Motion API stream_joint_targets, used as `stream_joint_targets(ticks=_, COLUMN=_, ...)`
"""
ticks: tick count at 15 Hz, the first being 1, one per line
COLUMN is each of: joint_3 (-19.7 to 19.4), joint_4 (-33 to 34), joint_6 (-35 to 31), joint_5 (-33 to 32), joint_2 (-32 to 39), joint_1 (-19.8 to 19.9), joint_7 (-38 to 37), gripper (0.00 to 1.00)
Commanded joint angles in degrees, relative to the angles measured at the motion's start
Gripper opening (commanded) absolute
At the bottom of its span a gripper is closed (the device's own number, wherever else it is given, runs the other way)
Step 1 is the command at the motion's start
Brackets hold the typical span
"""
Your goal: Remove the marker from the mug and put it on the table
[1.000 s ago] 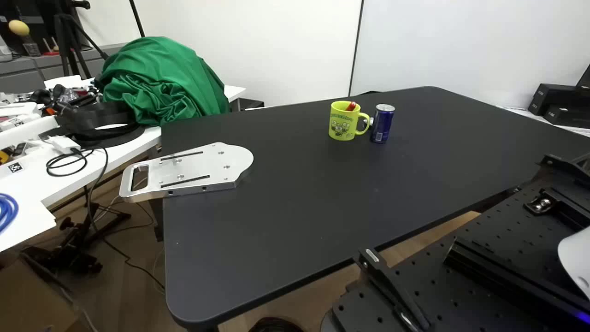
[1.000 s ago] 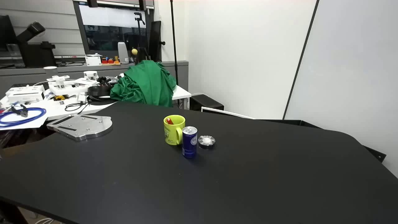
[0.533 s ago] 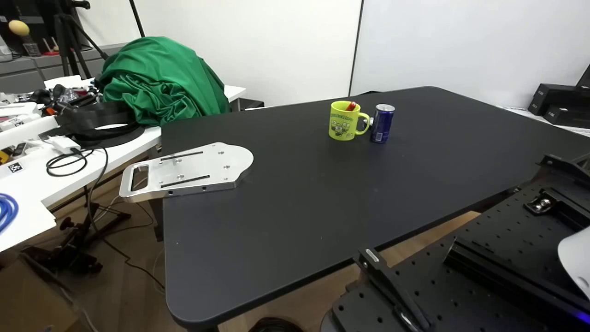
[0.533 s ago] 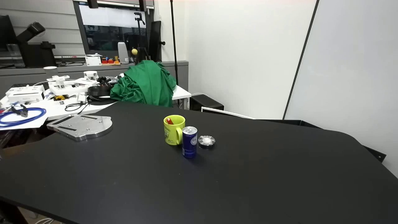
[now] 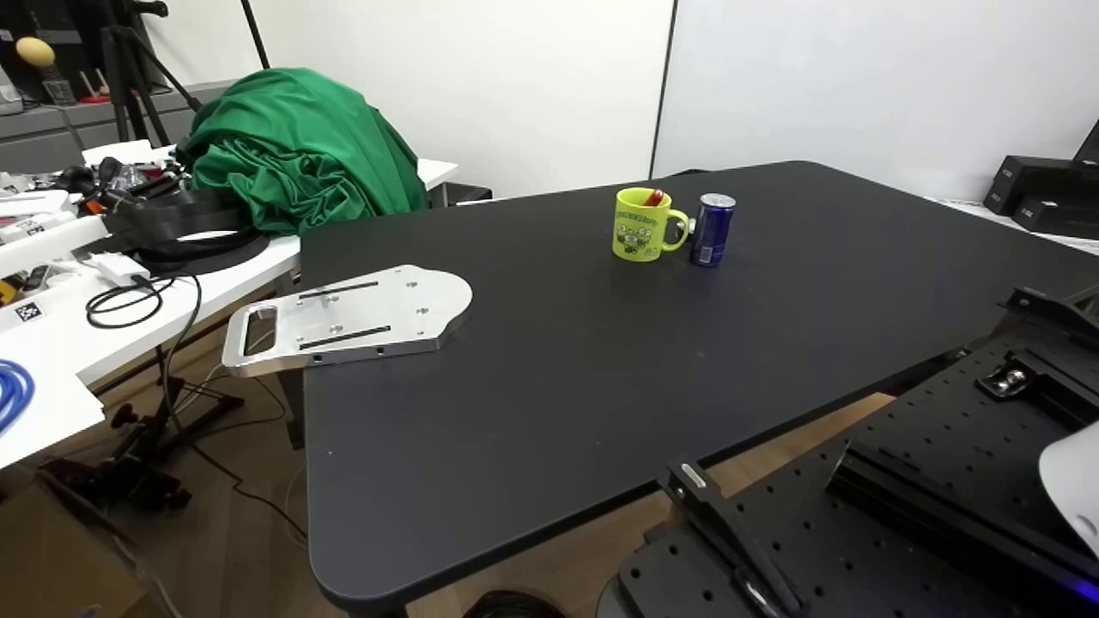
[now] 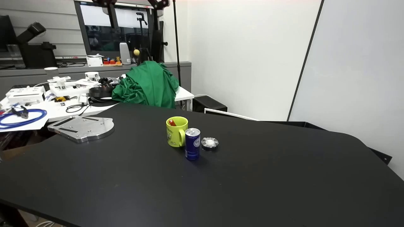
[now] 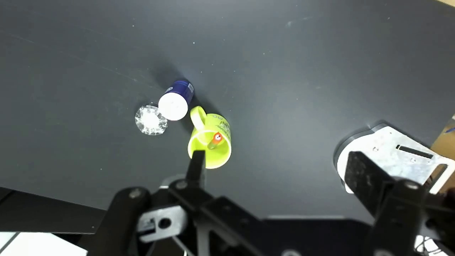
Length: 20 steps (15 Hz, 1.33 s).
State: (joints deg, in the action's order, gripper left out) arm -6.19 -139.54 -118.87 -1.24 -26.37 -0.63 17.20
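Observation:
The yellow-green mug [image 5: 631,236] stands upright on the black table [image 5: 532,412] in both exterior views [image 6: 173,136]. The marker [image 5: 655,197] stands tilted inside it; its red end [image 6: 172,123] shows at the rim and the rest is hidden in the mug. In the wrist view the marker's red end [image 7: 217,138] leans toward the handle side of the mug [image 7: 215,122]. My gripper [image 7: 277,153] is open and empty, high above the table; its left finger overlaps the mug's rim in that view. The fingers [image 6: 135,27] show at the top of an exterior view.
A blue can [image 6: 192,146] stands right beside the mug's handle. A flat round wrapped item [image 6: 210,143] lies beside the can. A silver metal plate [image 5: 369,309] lies over the table's edge. A cluttered white table [image 5: 51,318] with a green cloth [image 5: 300,154] stands beyond.
My gripper's fingers have come lower into an exterior view at the top, mostly in the last half second. The mug, marker and can have not moved.

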Motion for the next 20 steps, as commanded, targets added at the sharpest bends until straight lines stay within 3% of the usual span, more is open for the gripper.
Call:
stream_joint_targets(ticks=1, joint_3=0.86, joint_4=10.74, joint_6=1.87, joint_5=-0.34, joint_2=14.09, joint_1=-0.22, joint_7=-0.67, gripper=1.00)
stream_joint_targets(ticks=5, joint_3=2.18, joint_4=22.12, joint_6=5.65, joint_5=-1.23, joint_2=27.85, joint_1=0.62, joint_7=-2.38, gripper=1.00)
stream_joint_targets(ticks=11, joint_3=2.33, joint_4=40.89, joint_6=19.70, joint_5=-1.78, joint_2=46.41, joint_1=1.69, joint_7=-7.87, gripper=1.00)
stream_joint_targets(ticks=17, joint_3=2.28, joint_4=58.73, joint_6=32.43, joint_5=3.34, joint_2=61.98, joint_1=3.91, joint_7=-17.24, gripper=1.00)
stream_joint_targets(ticks=20, joint_3=2.26, joint_4=63.67, joint_6=34.91, joint_5=6.50, joint_2=67.04, joint_1=4.66, joint_7=-21.76, gripper=1.00)
